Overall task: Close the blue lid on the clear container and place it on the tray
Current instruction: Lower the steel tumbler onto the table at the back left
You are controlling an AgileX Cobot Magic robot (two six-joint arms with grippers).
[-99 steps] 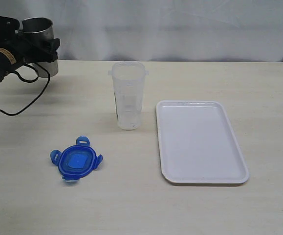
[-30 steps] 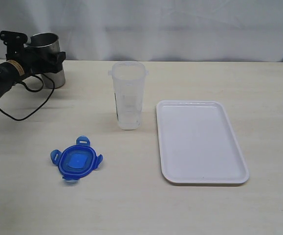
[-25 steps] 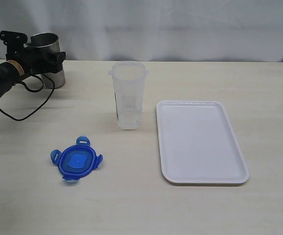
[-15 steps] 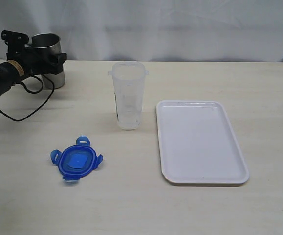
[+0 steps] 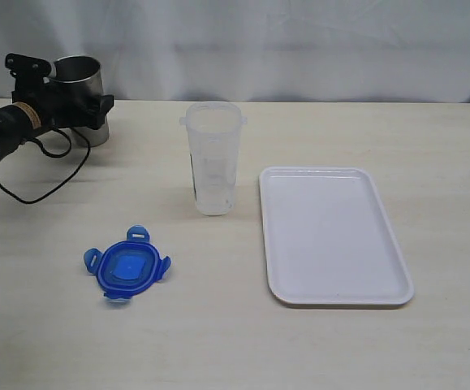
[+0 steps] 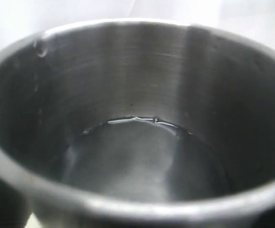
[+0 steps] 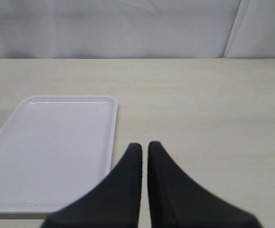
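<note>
The blue lid [image 5: 127, 272] lies flat on the table at the front left. Near the middle the clear container [image 5: 213, 158] stands upright and uncovered, just left of the white tray [image 5: 332, 236], which holds nothing. My left gripper [image 5: 91, 103] is at the far back left, well away from both, shut on a steel cup [image 5: 79, 75]. That cup's inside [image 6: 142, 156] fills the left wrist view and hides the fingers. My right gripper [image 7: 145, 145] is shut and holds nothing, hovering beside the tray's [image 7: 56, 142] edge; it is outside the exterior view.
A black cable [image 5: 36, 183] loops over the table below the left arm. A white curtain hangs behind the table's back edge. Bare tabletop [image 7: 208, 109] lies on the right gripper's side of the tray.
The left gripper has lowered the steel cup toward the table at the back left, then shifted slightly right. Lid, container and tray have not moved.
</note>
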